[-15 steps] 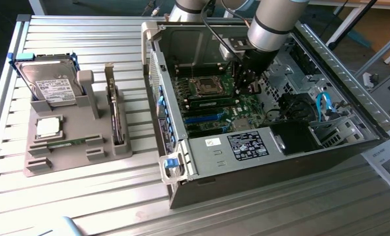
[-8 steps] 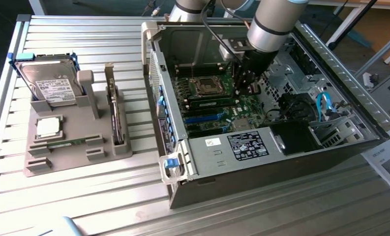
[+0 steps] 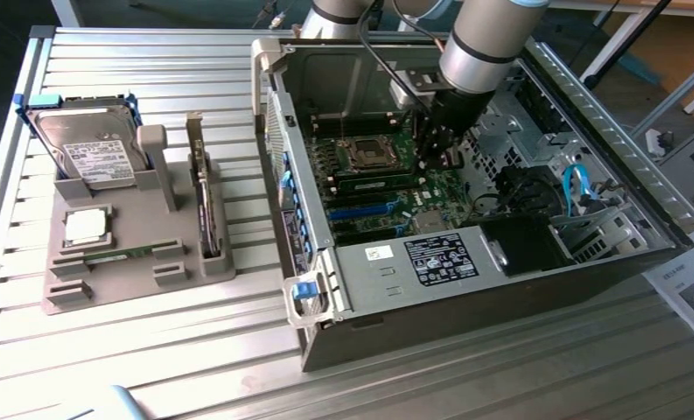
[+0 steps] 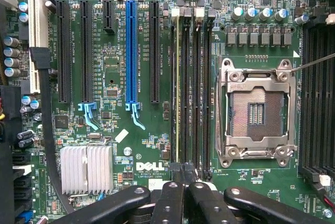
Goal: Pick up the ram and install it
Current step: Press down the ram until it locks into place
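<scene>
While inside the case (image 3: 580,87) | hand (image 4: 184,174) pinched shut above ram (image 4: 178,88) | walls near.

You're looking straight down on the green motherboard (image 4: 131,145), where the gripper (image 4: 184,174) sits with its jaws closed together at the end of the memory slots (image 4: 191,82), the ram (image 4: 177,88) seated there beside the empty processor socket (image 4: 256,111).

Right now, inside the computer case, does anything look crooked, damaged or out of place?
Nothing stands out. The ram sits straight in its slot beside the processor socket, which is empty. The gripper, shut, is at the slot's end. No part looks loose or broken.
</scene>
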Available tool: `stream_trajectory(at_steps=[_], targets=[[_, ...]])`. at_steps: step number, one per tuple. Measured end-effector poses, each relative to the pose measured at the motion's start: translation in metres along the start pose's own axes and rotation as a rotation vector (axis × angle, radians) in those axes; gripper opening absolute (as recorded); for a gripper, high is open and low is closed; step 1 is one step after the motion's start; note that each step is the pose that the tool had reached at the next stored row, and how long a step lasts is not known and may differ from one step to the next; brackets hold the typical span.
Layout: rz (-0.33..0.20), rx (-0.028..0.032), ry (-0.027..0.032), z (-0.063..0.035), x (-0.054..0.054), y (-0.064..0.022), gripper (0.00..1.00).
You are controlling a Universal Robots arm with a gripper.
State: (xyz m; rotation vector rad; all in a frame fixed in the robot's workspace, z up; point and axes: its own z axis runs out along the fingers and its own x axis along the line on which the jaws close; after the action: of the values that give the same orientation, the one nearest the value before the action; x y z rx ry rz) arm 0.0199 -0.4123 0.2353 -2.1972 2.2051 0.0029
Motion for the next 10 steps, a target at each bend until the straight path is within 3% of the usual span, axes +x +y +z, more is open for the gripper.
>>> stream_trajectory(at_steps=[10], targets=[[0.000, -0.0002, 0.0021, 0.0029, 0.0002, 0.0001, 0.10]])
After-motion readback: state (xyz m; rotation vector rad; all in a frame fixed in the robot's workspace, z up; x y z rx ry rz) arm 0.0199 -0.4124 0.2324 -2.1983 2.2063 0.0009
